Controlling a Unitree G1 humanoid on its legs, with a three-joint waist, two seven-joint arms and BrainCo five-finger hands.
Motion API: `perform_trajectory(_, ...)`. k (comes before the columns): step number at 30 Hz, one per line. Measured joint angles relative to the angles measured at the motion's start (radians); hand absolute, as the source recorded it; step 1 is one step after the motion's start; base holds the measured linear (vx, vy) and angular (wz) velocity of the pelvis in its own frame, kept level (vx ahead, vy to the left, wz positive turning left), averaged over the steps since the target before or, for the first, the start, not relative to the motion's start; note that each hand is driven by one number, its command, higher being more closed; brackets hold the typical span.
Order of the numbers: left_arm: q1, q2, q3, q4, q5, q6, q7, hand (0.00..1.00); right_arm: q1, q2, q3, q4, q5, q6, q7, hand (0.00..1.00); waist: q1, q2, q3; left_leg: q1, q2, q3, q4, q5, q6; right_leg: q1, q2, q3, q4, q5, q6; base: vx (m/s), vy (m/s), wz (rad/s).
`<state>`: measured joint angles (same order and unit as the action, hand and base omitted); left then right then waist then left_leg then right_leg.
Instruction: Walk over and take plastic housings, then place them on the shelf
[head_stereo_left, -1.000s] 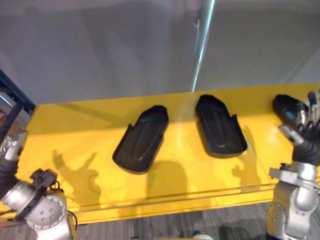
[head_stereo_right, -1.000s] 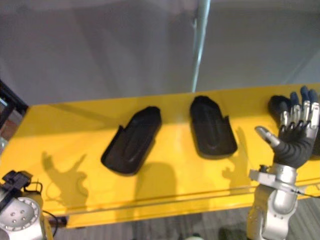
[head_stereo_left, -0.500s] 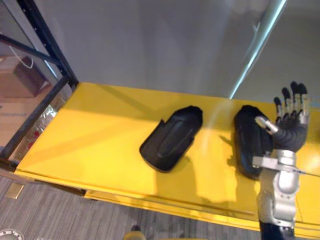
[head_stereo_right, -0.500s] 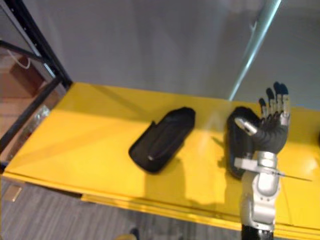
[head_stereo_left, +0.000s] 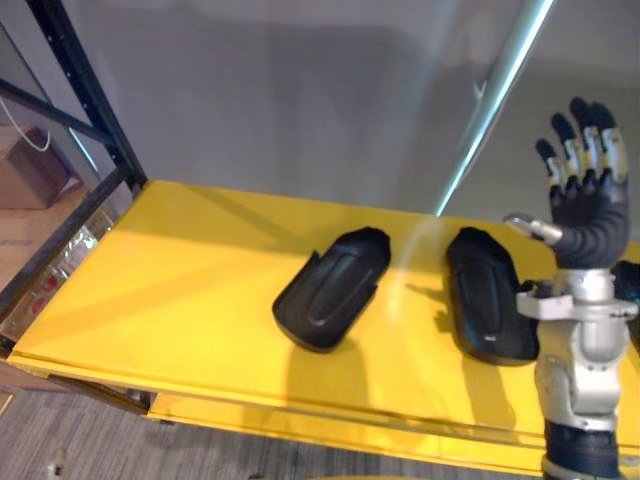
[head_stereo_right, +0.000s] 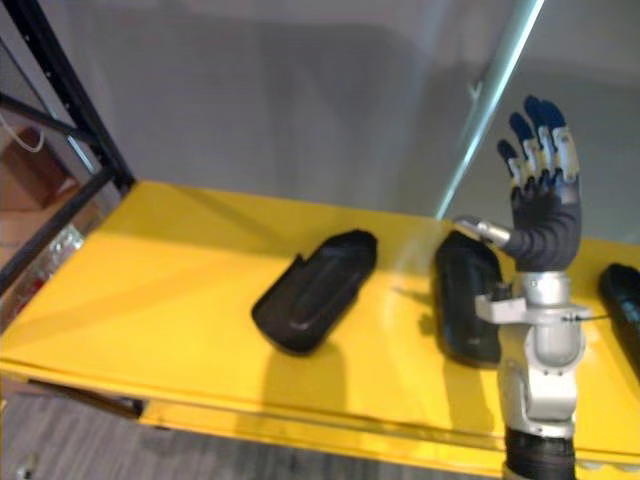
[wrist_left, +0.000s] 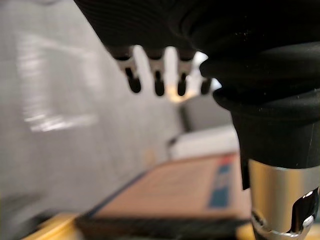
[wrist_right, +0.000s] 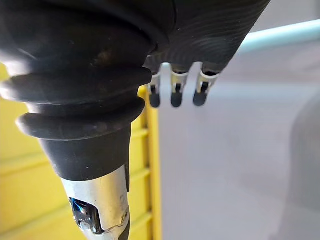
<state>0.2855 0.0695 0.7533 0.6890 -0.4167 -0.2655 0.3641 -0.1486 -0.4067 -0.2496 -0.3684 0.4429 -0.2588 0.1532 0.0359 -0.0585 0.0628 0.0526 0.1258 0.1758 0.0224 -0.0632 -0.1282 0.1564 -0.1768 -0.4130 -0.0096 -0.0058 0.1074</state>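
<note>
Two black plastic housings lie hollow side up on the yellow table (head_stereo_left: 180, 270): one in the middle (head_stereo_left: 333, 302) and one to its right (head_stereo_left: 487, 308). A third housing (head_stereo_right: 625, 310) shows at the table's right edge. My right hand (head_stereo_left: 585, 190) is raised upright above the table, just right of the second housing, open with straight spread fingers and holding nothing. Its fingers (wrist_right: 172, 92) also show straight in the right wrist view. My left hand (wrist_left: 157, 82) appears in the left wrist view, open with straight fingers and nothing in it.
A black metal shelf frame (head_stereo_left: 85, 90) stands at the table's left end. A shiny slanted pole (head_stereo_left: 490, 100) rises behind the table against a grey wall. A cardboard box (wrist_left: 180, 190) lies past my left hand.
The camera has swung left, bringing the shelf frame into view. My right hand has risen higher above the table, still open. The housings have not moved.
</note>
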Motion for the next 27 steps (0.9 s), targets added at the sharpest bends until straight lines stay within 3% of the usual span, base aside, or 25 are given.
perform_trajectory(2, 0.011, -0.001, -0.039, 0.084, -0.07, 0.041, -0.132, 0.0, -0.014, -0.012, 0.002, -0.013, 0.059, 0.026, 0.039, 0.0, -0.001, 0.001, 0.001, 0.001, -0.001, 0.003, 0.0, 0.001, 0.002, -0.001, -0.002, 0.002, 0.0, 0.0, 0.0, -0.03, 0.006, -0.04)
perform_trajectory(5, 0.016, -0.001, -0.075, 0.163, -0.135, 0.096, -0.245, 0.0, -0.025, -0.03, 0.023, -0.015, 0.145, 0.079, 0.11, 0.0, -0.002, 0.002, 0.001, 0.01, 0.0, 0.02, -0.001, 0.002, 0.002, -0.002, -0.002, 0.009, 0.0, 0.0, 0.0, -0.04, 0.005, -0.12)
perform_trajectory(8, 0.02, -0.001, -0.107, 0.203, -0.174, 0.124, -0.307, 0.0, -0.028, -0.033, 0.047, -0.024, 0.227, 0.143, 0.211, 0.0, -0.012, 0.002, 0.001, 0.018, -0.001, 0.029, -0.007, 0.003, 0.003, -0.002, -0.003, 0.019, 0.0, 0.0, 0.0, -0.03, 0.008, -0.12)
perform_trajectory(16, -0.035, 0.005, -0.211, 0.286, -0.165, 0.173, -0.374, 0.0, -0.035, -0.075, 0.236, -0.103, 0.527, 0.379, 0.463, 0.0, -0.026, -0.006, -0.004, 0.042, -0.003, 0.061, -0.037, 0.017, 0.005, -0.016, -0.005, 0.048, 0.005, 0.002, 0.003, -0.02, 0.01, -0.11)
perform_trajectory(18, -0.058, 0.006, -0.253, 0.3, -0.165, 0.174, -0.381, 0.0, -0.039, -0.073, 0.306, -0.11, 0.535, 0.414, 0.481, 0.0, -0.025, -0.013, -0.007, 0.053, -0.003, 0.079, -0.053, 0.022, 0.005, -0.017, -0.005, 0.061, 0.006, 0.002, 0.003, -0.02, 0.012, -0.14)
perform_trajectory(22, -0.093, 0.017, -0.334, 0.317, -0.11, 0.171, -0.382, 0.0, -0.039, -0.063, 0.399, -0.123, 0.533, 0.46, 0.481, 0.0, -0.025, -0.025, -0.015, 0.069, -0.004, 0.085, -0.067, 0.028, 0.004, -0.018, -0.005, 0.068, 0.007, 0.002, 0.003, 0.0, 0.006, -0.07)
perform_trajectory(27, -0.096, 0.047, -0.455, 0.336, -0.038, 0.171, -0.379, 0.0, -0.053, -0.046, 0.455, -0.122, 0.484, 0.46, 0.501, 0.0, -0.025, -0.024, -0.014, 0.072, -0.002, 0.112, -0.065, 0.028, 0.004, -0.034, -0.002, 0.104, 0.008, 0.002, 0.003, -0.01, 0.001, -0.17)
